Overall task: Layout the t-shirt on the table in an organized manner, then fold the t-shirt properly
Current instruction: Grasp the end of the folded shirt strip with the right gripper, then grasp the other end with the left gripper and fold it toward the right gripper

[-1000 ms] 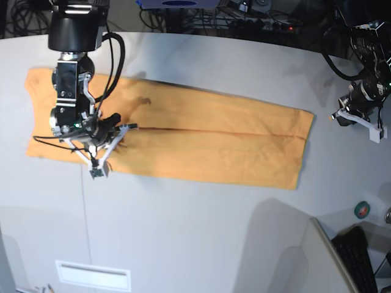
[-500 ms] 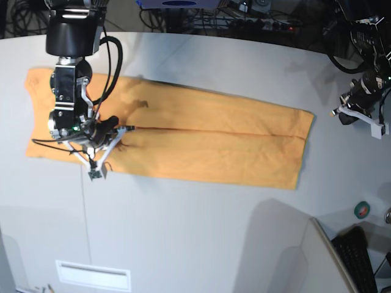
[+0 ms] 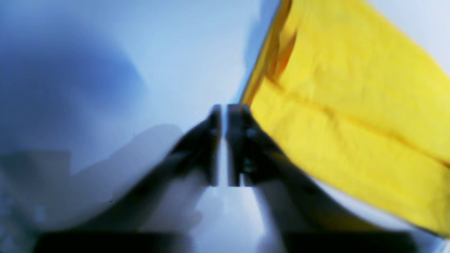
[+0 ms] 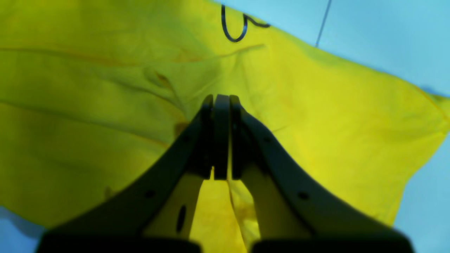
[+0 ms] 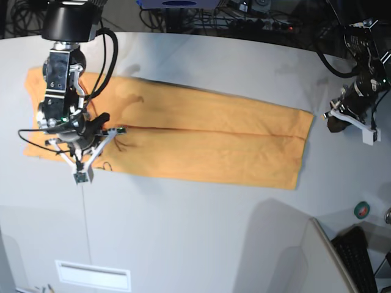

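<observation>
The orange-yellow t-shirt (image 5: 208,146) lies on the light-grey table (image 5: 201,232), folded into a long flat strip with a crease down its length. My right gripper (image 5: 80,177) hangs at the strip's left end, by its front edge. In its wrist view the right gripper (image 4: 221,96) is shut with nothing in it, above the t-shirt (image 4: 316,123) and its black curved marks (image 4: 233,28). My left gripper (image 5: 368,135) hovers over bare table just off the strip's right end. The blurred wrist view shows the left gripper (image 3: 223,107) with a thin slit between its jaws, beside the t-shirt's (image 3: 351,123) corner.
A thin dark seam line (image 5: 85,226) crosses the table below the right gripper. A slanted grey panel (image 5: 287,256), a keyboard (image 5: 360,259) and a small green roll (image 5: 363,209) sit at the front right. Cables run along the back edge.
The right arm slid left along the shirt's left end, uncovering the black marks. The left gripper drifted slightly toward the shirt's right end, and its jaws parted a little.
</observation>
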You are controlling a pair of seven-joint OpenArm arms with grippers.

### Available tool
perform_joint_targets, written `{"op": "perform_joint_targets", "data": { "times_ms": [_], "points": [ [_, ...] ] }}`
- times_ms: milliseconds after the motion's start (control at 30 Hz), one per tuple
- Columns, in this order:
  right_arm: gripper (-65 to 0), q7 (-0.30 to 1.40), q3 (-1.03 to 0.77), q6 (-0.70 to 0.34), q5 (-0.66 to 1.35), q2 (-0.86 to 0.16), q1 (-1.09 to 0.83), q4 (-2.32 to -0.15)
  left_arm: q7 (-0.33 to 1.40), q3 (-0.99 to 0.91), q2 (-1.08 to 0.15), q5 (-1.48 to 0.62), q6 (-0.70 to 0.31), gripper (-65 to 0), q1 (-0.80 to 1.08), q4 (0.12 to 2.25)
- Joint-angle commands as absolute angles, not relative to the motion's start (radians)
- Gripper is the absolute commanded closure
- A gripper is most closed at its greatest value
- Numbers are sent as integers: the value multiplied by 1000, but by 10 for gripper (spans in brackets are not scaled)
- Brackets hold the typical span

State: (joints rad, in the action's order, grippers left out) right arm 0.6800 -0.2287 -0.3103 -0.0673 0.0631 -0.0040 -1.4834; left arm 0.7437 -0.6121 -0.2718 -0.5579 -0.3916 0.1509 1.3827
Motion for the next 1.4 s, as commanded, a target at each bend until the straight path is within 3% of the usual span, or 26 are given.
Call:
{"op": "perform_joint_targets", "data": {
  "times_ms": [0, 67, 133, 267, 400, 533, 767, 833, 967, 1033, 1167, 1267, 1367],
  "points": [
    [0, 659, -249, -311, -64, 54, 21, -1512, 722, -615, -283, -575, -398, -244, 142, 1402],
    [0, 661, -271, -314, -64, 48, 24, -1515, 722, -613, -280, -575, -400, -449, 117, 1394],
    [0, 661, -282, -315, -64, 45, 25, -1515, 722, -613, -280, -576, -400, -586, 91, 1365],
    [0, 661, -286, -315, -64, 45, 21, -1515, 722, -593, -286, -575, -400, -548, -13, 1221],
    [0, 664, -286, -315, -64, 45, 19, -1514, 667, -441, -326, -575, -400, -502, -105, 1075],
    [0, 664, -286, -315, -64, 45, 19, -1514, 547, -314, -338, -575, -398, -502, -165, 924],
    [0, 664, -286, -315, -64, 45, 16, -1515, 536, -289, -341, -575, -398, -499, -220, 762],
    [0, 664, -286, -315, -64, 45, 16, -1515, 536, -289, -341, -575, -398, -443, -217, 762],
    [0, 664, -286, -315, -64, 45, 16, -1515, 536, -289, -341, -575, -398, -206, -213, 745],
    [0, 664, -286, -315, -64, 45, 16, -1515, 535, -289, -341, -575, -398, -127, -216, 704],
    [0, 664, -286, -315, -64, 45, 13, -1515, 533, -289, -341, -575, -400, -94, -217, 673],
    [0, 662, -286, -315, -64, 44, 4, -1515, 524, -292, -354, -575, -400, 0, -216, 673],
    [0, 664, -286, -315, -64, 44, 2, -1515, 466, -291, -383, -575, -400, 0, -214, 671]
  ]
}}
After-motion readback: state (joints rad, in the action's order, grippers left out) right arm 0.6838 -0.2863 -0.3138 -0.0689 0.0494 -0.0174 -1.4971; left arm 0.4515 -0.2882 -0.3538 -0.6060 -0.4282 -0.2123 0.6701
